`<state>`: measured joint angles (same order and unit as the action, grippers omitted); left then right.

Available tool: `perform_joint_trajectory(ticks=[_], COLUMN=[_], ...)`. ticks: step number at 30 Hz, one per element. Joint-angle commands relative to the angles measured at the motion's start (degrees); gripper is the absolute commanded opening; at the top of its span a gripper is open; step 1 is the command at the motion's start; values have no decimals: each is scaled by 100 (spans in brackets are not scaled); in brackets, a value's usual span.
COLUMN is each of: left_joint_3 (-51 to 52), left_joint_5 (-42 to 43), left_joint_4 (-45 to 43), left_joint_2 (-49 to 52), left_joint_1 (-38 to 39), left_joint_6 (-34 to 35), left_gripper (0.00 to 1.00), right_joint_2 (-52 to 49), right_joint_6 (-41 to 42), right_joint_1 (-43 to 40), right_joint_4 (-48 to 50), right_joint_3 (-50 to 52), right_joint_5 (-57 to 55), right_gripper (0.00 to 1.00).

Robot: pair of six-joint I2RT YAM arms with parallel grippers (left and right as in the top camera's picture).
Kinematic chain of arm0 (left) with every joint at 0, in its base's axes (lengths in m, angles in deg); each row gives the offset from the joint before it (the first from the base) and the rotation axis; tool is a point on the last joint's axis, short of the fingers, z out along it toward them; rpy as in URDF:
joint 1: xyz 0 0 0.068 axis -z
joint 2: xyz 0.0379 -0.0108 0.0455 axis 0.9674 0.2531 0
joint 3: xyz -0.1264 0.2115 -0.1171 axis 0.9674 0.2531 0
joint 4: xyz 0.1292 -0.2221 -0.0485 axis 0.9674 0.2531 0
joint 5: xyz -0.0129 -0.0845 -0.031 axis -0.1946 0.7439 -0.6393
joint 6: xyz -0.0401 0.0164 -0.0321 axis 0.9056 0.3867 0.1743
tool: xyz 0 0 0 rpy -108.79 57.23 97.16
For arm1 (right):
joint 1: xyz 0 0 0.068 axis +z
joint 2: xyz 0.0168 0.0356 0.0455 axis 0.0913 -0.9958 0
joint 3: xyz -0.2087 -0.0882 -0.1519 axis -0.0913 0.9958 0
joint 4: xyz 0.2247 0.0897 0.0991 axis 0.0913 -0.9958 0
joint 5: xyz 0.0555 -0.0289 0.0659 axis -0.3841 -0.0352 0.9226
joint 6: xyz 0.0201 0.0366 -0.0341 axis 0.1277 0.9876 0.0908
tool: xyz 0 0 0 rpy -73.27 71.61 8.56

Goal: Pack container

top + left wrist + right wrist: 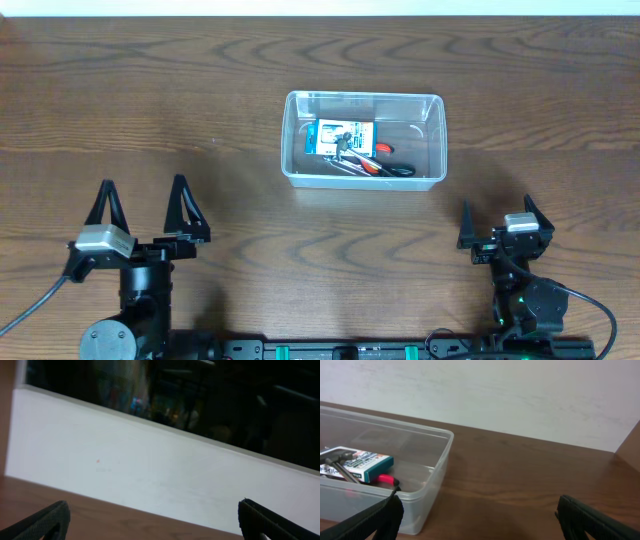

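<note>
Both arms first, from overhead: the left end effector [141,183] sits at the lower left, two dark fingers splayed wide with nothing between them, fully released. Over at the lower right, the right end effector [496,203] tells the same story, jaws spread and empty. Out beyond them on the brown wood-grain counter [180,90] stands the container [362,96], a clear tub with rounded corners, upright. It sits roughly between the two arms but farther out, well apart from both and a touch nearer the right one. Inside, a blue-and-white box [345,137] lies flat near the middle, and just beside it, along the near wall, rests a small tangle of tools [375,166] with red and black handles.

Switching to the left wrist camera: two black fingertips [45,522] poke up from the bottom corners, far apart, gripping nothing. Ahead runs a white wall [150,470], dark glass [200,390] above it with faint coloured reflections, and a strip of counter below.

Now the right wrist camera: black fingers [600,520] in both bottom corners, wide open, bare wood between them. The tub fills the left of the frame, one rounded corner toward the lens. The box shows through the clear plastic, a red handle [385,479] just under it.
</note>
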<state>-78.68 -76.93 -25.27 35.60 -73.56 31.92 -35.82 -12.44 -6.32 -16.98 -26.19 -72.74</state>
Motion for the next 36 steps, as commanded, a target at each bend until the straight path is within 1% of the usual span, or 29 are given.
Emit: perform_joint_trajectory(ticks=[1,7,10,14,20,25,31,36], left_joint_3=[348,975,1156,1228,1364,1593,1967,2120], left_joint_5=[-461,-518,-522,-614,-975,-968,-962,-946], left_joint_4=[-66,-105,-304,-354,-420,-461,-885,-883], left_joint_2=[-369,-918,-916,-916,-916,-916,-916,-916], left_joint_1=[22,0,-20,-22,-26,-114,-203,-203], left_joint_6=[50,50,48,28,26,31,31,26], left_gripper=[98,98,98,98,98,98,98,98], right_joint_2=[37,37,37,37,37,37,37,37], right_joint_6=[-22,-22,-22,-22,-22,-22,-22,-22], right_joint_1=[37,37,37,37,37,37,37,37], right_joint_4=[-24,-24,-24,-24,-24,-24,-24,-24], right_joint_3=[11,11,11,11,11,11,11,11], right_joint_5=[26,26,26,26,26,26,26,26], right_gripper=[99,99,99,99,99,99,99,99])
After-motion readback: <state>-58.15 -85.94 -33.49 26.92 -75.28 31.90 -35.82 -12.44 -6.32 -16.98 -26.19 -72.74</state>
